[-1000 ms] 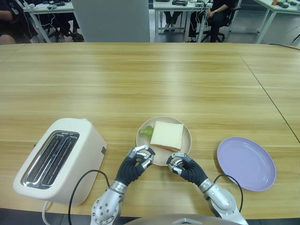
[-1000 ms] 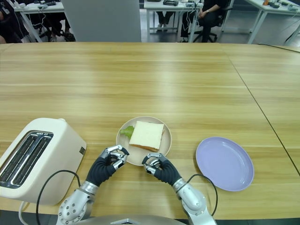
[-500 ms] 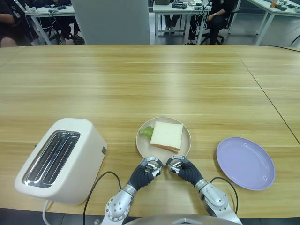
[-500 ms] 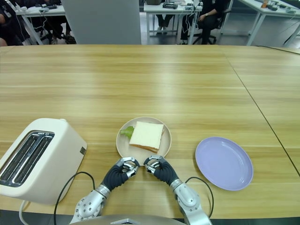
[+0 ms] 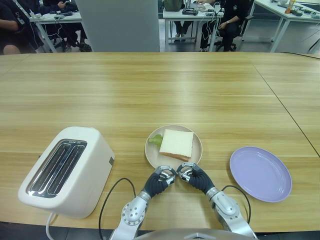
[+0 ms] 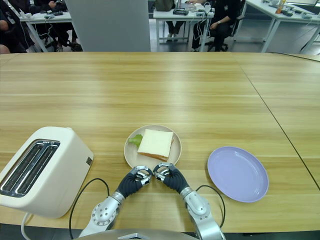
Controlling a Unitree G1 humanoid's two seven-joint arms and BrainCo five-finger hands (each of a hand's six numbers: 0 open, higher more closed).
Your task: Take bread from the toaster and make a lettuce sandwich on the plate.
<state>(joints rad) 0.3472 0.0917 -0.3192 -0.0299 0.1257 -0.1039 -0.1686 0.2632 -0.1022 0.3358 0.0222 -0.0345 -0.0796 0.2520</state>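
Both my hands sit at the near rim of the round beige plate [image 5: 198,149], left hand [image 5: 161,178] and right hand [image 5: 192,175] almost touching, fingers curled in on nothing. The square white bread slice [image 5: 176,144] lies on that plate dead ahead, about equally close to either hand, with no real long side. A green lettuce leaf [image 5: 156,140] peeks out its left edge. I can't tell if there's a bottom slice underneath. The cream toaster [image 5: 65,170] off to my left looks empty, I think.
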